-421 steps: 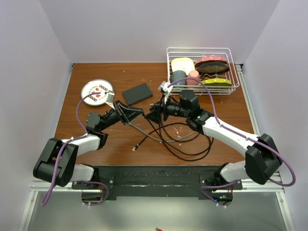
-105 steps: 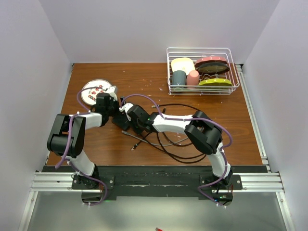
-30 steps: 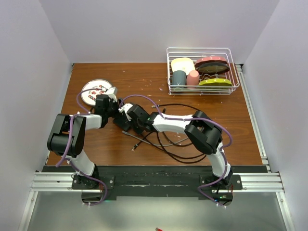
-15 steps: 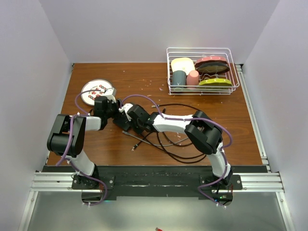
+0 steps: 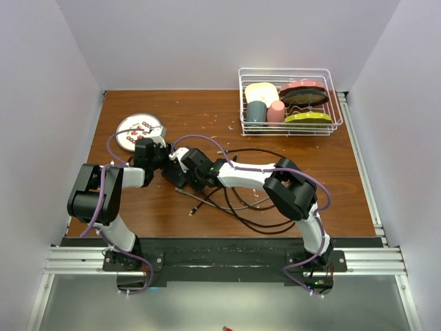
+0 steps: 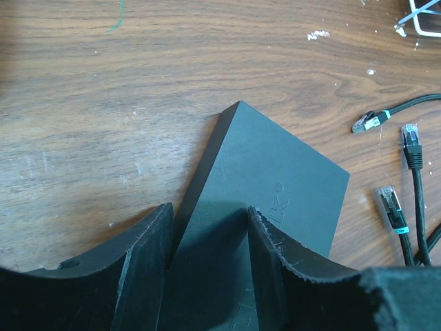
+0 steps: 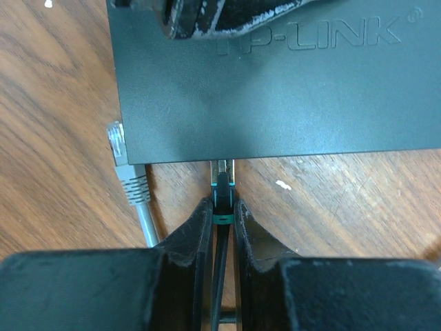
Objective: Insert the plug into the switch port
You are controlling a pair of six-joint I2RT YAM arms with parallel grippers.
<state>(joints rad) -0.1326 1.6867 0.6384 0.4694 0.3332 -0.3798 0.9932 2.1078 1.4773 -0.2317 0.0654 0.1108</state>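
Note:
The switch [image 7: 275, 89] is a flat black box lying on the wooden table; in the top view it [image 5: 172, 177] is mostly hidden under the arms. My left gripper [image 6: 207, 262] is shut on one corner of the switch [image 6: 275, 179]: one finger is against its side edge and the other lies on its top face. My right gripper [image 7: 222, 205] is shut on the plug [image 7: 222, 187], which is black with a teal band. The plug's tip meets the switch's port edge; how far in it sits is hidden.
A grey plug [image 7: 118, 146] lies beside the same edge of the switch. Loose black cables [image 5: 244, 200] and spare plugs [image 6: 389, 205] lie to the right. A white plate [image 5: 134, 129] sits at the back left and a wire rack [image 5: 289, 103] with dishes at the back right.
Since the oldest frame both arms have swung left and met over the switch, which now lies nearer the front left. In the last second the left jaws closed a little.

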